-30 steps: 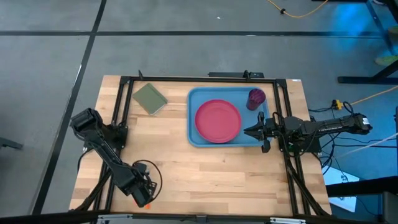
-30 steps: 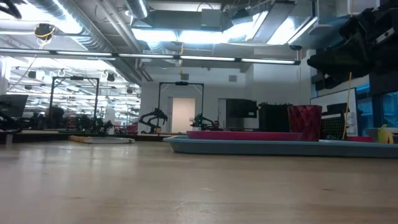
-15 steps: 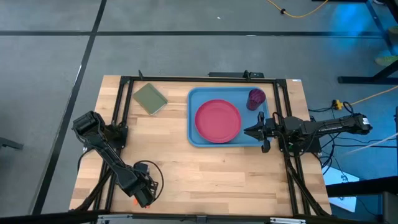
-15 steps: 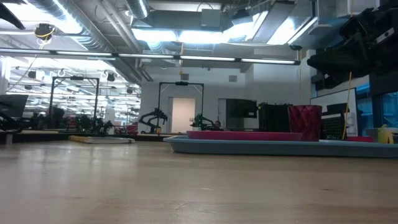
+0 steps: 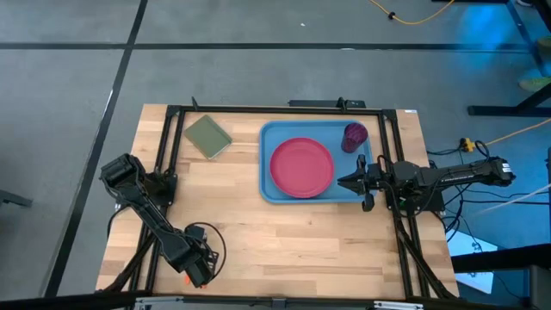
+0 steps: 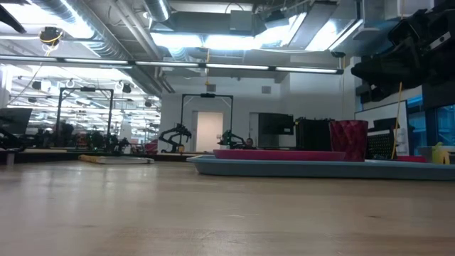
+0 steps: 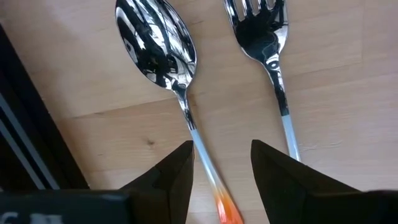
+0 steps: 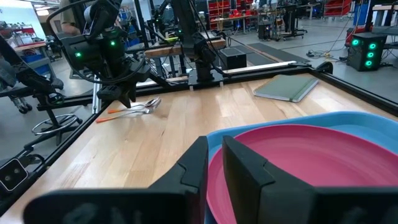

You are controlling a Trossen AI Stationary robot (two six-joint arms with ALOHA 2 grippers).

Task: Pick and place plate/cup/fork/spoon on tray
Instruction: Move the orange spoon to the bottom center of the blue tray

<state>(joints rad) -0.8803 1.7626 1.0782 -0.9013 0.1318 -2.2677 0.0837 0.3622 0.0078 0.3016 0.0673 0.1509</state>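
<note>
The spoon (image 7: 158,43) and the fork (image 7: 260,28), both with orange handles, lie side by side on the wood at the table's front left (image 5: 188,280). My left gripper (image 7: 221,180) hovers over them, open. Its fingers stand on either side of the spoon's handle (image 7: 202,152), and the fork's handle (image 7: 285,118) runs under one finger. The pink plate (image 5: 301,168) and the purple cup (image 5: 355,135) sit in the blue tray (image 5: 269,164). My right gripper (image 5: 351,182) is shut and empty at the tray's right rim.
An olive-green square pad (image 5: 207,136) lies at the table's far left. A black frame rail (image 5: 164,172) runs along the table's left side near my left arm. Bare wood lies between the utensils and the tray.
My left gripper has shifted slightly over the spoon and fork at the front left, then kept still.
</note>
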